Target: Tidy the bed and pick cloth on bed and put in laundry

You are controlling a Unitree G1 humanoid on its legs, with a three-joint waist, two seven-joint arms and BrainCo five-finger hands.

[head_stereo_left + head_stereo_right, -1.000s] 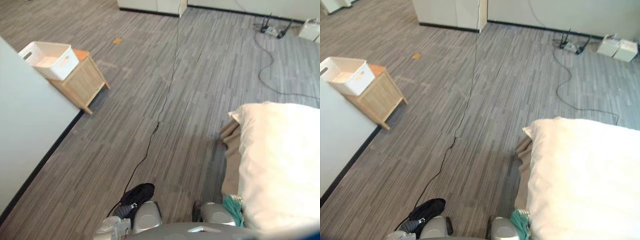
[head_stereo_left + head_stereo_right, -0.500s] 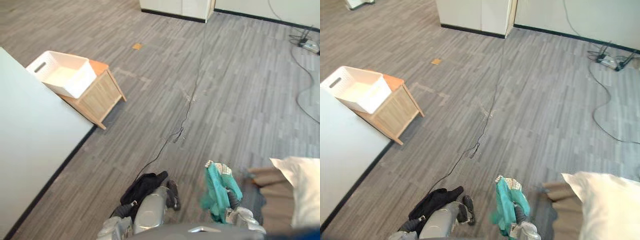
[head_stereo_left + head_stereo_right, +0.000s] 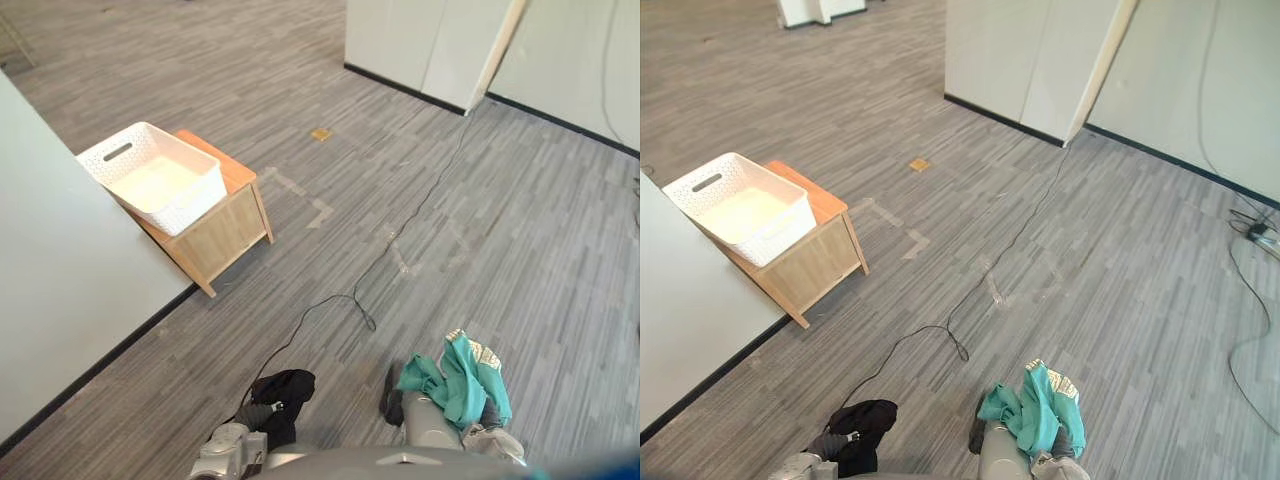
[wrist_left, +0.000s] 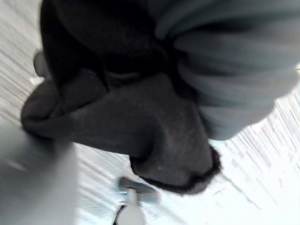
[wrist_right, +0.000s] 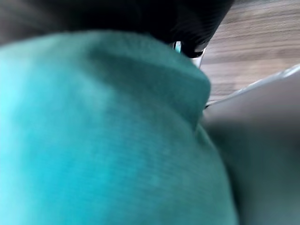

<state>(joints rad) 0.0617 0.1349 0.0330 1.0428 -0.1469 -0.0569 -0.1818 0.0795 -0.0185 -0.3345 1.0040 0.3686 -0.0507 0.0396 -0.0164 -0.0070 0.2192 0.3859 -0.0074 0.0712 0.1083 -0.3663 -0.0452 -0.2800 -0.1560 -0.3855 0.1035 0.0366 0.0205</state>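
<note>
I am standing over the grey striped floor (image 3: 470, 230) with a cloth at each robot hand. A teal cloth (image 3: 460, 378) is draping over my right robot hand (image 5: 187, 18), low at the right of the head views. It is bunching in loose folds, with a pale patterned edge showing at its top. In the right wrist view the teal fabric is pressing right up against the dark ribbed cover and hiding everything beneath it. I cannot tell whether this robot hand is clasping the cloth or merely bearing it.

A black cloth (image 3: 283, 388) is hanging at my left robot hand (image 4: 234, 61), low and left of centre in the head views. In the left wrist view it is sagging in a dark lump just beside the ribbed cover. There too the fabric is covering the grasp, so I cannot tell how far that robot hand is closing. The two cloths are hanging apart from each other, and neither seems to be touching the floor.

The white laundry basket (image 3: 160, 182) is sitting upright on a low wooden cabinet (image 3: 228, 235), ahead and to my left, well apart from both robot hands and both cloths. The cabinet is standing just beside a white wall panel (image 3: 60, 300) on my left. Pale tape marks (image 3: 320, 207) are lying on the floor near the cabinet, and a small tan patch (image 3: 321, 134) is lying farther off. White cupboard fronts (image 3: 420, 50) are standing at the far side of the room.
</note>
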